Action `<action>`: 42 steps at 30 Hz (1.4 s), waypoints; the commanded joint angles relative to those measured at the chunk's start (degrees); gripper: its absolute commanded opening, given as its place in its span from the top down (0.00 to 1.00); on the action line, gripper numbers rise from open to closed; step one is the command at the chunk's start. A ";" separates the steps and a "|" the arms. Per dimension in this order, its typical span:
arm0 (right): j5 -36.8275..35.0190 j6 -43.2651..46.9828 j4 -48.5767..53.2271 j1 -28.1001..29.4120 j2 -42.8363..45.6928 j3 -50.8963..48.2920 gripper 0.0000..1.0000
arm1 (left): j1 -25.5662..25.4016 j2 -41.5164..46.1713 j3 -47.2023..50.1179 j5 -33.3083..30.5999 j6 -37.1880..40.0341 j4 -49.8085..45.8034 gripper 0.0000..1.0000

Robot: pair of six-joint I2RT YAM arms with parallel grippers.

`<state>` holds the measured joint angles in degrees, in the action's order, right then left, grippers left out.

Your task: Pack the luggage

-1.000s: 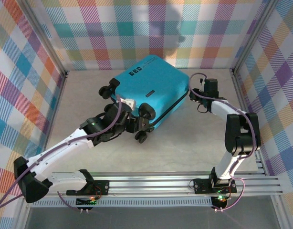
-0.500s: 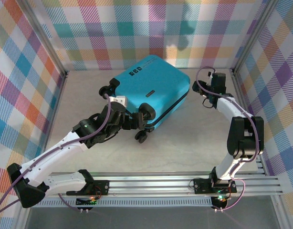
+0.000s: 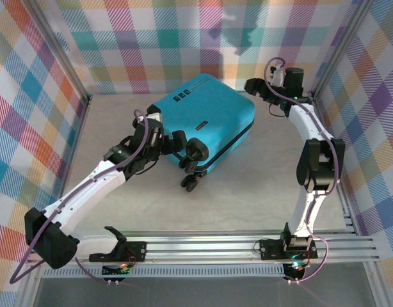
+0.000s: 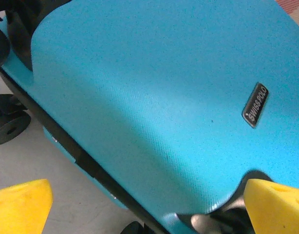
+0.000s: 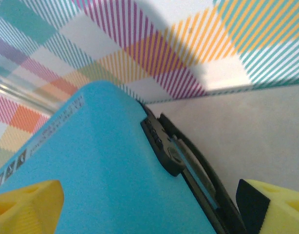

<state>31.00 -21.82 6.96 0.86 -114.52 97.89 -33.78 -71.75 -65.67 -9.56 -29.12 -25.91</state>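
Note:
The luggage [image 3: 209, 115] is a turquoise hard-shell suitcase lying closed on the table, its black wheels [image 3: 195, 150] toward the left arm. My left gripper [image 3: 173, 146] hovers at the wheel end, open, with nothing between its yellow pads [image 4: 20, 204]. Its wrist view has the shell [image 4: 140, 87] with a small dark label [image 4: 255, 105]. My right gripper [image 3: 260, 94] is raised over the suitcase's far right corner, also open and holding nothing. From that wrist I see the shell [image 5: 91, 170], the black lock [image 5: 161, 144] and the zipper band [image 5: 208, 195].
Plaid walls [image 3: 184, 38] close the back and both sides. A metal rail [image 3: 248, 246] runs along the near edge. Bare tabletop [image 3: 248, 185] lies in front of the suitcase.
Both grippers have opened. The left one has shifted a little toward the back wall, still at the wheels. The right arm has lifted away from the suitcase's right side toward the back wall.

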 commanded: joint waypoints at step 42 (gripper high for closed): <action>-16.13 -2.26 -12.18 40.90 48.84 -61.77 0.17 | 21.13 -33.02 -45.79 -1.18 16.56 -18.91 0.00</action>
<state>20.40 -28.12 -8.19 42.17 -70.19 37.74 -11.38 -108.73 -110.54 -11.22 -13.58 -40.77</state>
